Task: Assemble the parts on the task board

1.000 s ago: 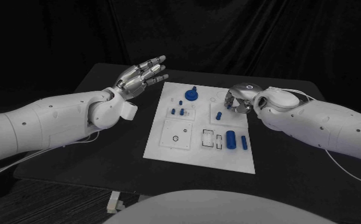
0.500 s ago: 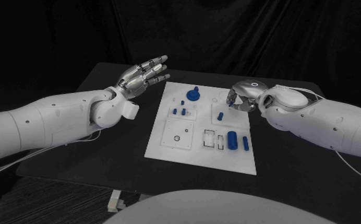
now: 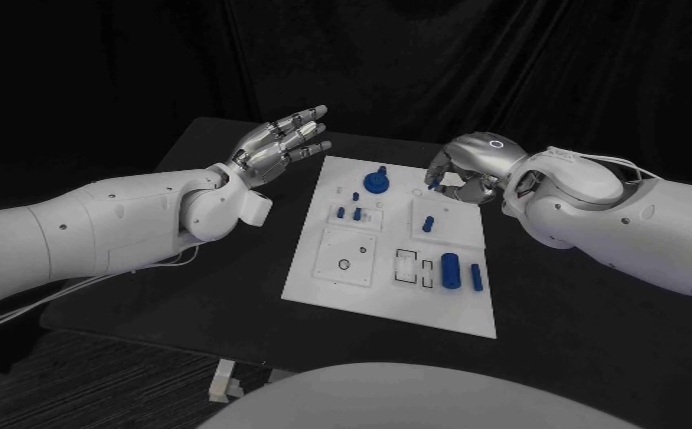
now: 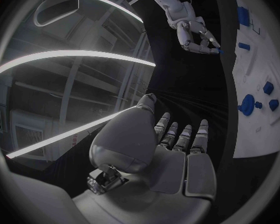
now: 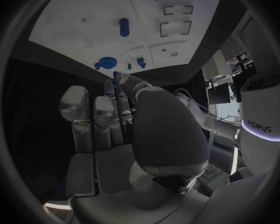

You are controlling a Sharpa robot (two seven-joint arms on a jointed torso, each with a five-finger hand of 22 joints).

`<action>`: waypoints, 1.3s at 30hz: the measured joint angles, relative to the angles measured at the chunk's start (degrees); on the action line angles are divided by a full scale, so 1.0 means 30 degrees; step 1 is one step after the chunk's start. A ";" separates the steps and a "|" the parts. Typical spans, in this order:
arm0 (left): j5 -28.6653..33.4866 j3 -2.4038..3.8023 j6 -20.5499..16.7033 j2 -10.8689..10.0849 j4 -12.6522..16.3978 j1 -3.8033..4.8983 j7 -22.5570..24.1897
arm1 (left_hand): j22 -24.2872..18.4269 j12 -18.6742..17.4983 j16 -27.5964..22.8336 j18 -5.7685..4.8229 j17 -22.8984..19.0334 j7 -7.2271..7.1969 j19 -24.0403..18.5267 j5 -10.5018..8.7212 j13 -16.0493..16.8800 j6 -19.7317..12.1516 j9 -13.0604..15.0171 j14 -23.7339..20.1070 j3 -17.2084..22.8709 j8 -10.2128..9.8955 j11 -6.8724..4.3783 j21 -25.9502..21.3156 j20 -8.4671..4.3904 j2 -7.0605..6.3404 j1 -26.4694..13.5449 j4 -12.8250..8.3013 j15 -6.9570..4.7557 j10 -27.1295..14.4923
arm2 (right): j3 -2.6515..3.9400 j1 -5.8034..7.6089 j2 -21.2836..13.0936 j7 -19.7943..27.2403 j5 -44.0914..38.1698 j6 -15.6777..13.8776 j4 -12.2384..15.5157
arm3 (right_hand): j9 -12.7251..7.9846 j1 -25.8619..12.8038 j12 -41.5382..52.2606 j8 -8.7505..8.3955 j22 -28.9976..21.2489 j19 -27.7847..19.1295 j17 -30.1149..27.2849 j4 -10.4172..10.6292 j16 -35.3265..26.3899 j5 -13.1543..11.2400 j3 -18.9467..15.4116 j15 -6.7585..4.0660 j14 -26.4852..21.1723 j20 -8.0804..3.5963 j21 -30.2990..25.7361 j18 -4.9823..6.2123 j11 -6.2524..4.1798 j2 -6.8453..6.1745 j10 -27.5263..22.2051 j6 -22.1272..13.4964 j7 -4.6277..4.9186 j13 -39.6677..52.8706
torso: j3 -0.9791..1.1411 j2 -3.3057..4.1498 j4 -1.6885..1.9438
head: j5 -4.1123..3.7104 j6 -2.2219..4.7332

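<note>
Right hand (image 3: 464,175) has lifted — small blue part (image 3: 434,180) pinched above the task board (image 3: 335,279)

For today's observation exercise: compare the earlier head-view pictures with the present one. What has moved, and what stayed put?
The right hand has lifted off the task board, raising a small blue part pinched in its fingertips; the peg it reached for is gone from its square. The left hand stays raised with fingers spread, and the other blue parts lie unmoved.

My arms (image 3: 116,224) were smooth white shells dotted with small dark screw holes, and thin pale cables ran along both. My left hand (image 3: 274,149) and right hand (image 3: 469,171) were silver metal with segmented fingers. A glowing ring marked my right wrist (image 3: 495,143).
</note>
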 measured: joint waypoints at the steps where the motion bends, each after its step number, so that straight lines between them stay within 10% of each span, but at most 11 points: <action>1: 0.0000 0.0000 0.0000 -0.0001 -0.0012 -0.0001 0.0000 | -0.0001 0.0000 0.0000 0.0000 0.0000 0.0003 0.0000 0.0000 0.0000 0.0003 0.0000 0.0001 0.0000 0.0000 0.0001 0.0000 0.0000 0.0000 0.0000 0.0000 0.0000 0.0000 | 0.0000 0.0077 -0.0019 -0.0039 0.0000 -0.0014 0.0313 | 0.0001 0.0000 0.0000 0.0000 0.0000 0.0000 0.0000 0.0000 0.0000 0.0000 0.0000 0.0000 0.0000 0.0000 0.0000 0.0001 0.0002 0.0000 0.0002 0.0000 0.0000 0.0000 | -0.0002 0.0004 0.0000 | 0.0044 0.0000; 12: -0.0058 -0.0001 -0.0007 -0.0051 -0.0019 -0.0008 0.0000 | -0.0002 0.0003 0.0001 -0.0005 -0.0001 0.0132 0.0000 0.0000 0.0001 0.0134 0.0001 0.0002 -0.0156 0.0000 0.0002 -0.0001 0.0000 0.0000 0.0000 -0.0156 0.0001 0.0000 | -0.0009 0.0026 0.1347 -0.0372 -0.0181 0.0419 0.1849 | -0.0001 0.0000 -0.0151 -0.0038 0.0000 0.0136 0.0275 0.0000 0.0002 -0.0220 0.0000 -0.0019 0.0124 -0.0061 0.0225 0.0001 -0.0032 0.0000 0.0098 0.0033 -0.0033 0.0001 | 0.0000 0.0007 0.0013 | 0.0743 0.0000; 22: -0.0174 -0.0001 -0.0012 -0.0185 0.0082 -0.0009 0.0002 | -0.0003 0.0014 0.0001 -0.0006 0.0000 0.0135 0.0000 0.0000 0.0001 0.0136 0.0001 0.0002 -0.0156 0.0000 0.0006 0.0000 0.0000 0.0000 0.0000 -0.0156 0.0002 0.0003 | -0.0018 -0.0964 0.2824 -0.0714 -0.0995 0.0987 0.1036 | -0.0001 0.0001 -0.0152 -0.0038 0.0000 0.0136 0.0360 0.0000 0.0003 -0.0220 0.0000 -0.0055 0.0292 -0.0064 0.0226 0.0001 -0.0027 -0.0001 0.0109 0.0038 -0.0033 0.0001 | -0.0004 -0.0009 0.0033 | 0.1274 0.0000; 39: -0.0251 -0.0001 -0.0011 -0.0181 0.0106 -0.0010 0.0003 | -0.0003 0.0157 0.0149 -0.0009 0.0000 0.0165 0.0001 0.0000 0.0002 0.0162 0.0001 0.0098 -0.0156 0.0000 0.0112 0.0000 -0.0001 0.0000 -0.0001 -0.0156 0.0097 0.0111 | -0.0019 -0.2199 0.3853 -0.1278 -0.1471 0.1599 -0.0101 | -0.0002 0.0001 -0.0155 -0.0040 0.0000 0.0136 0.0472 0.0001 0.0018 -0.0220 0.0000 -0.0050 0.0359 -0.0064 0.0225 0.0001 -0.0026 -0.0001 0.0110 0.0039 -0.0031 0.0001 | 0.0013 0.0040 0.0049 | 0.1441 0.0002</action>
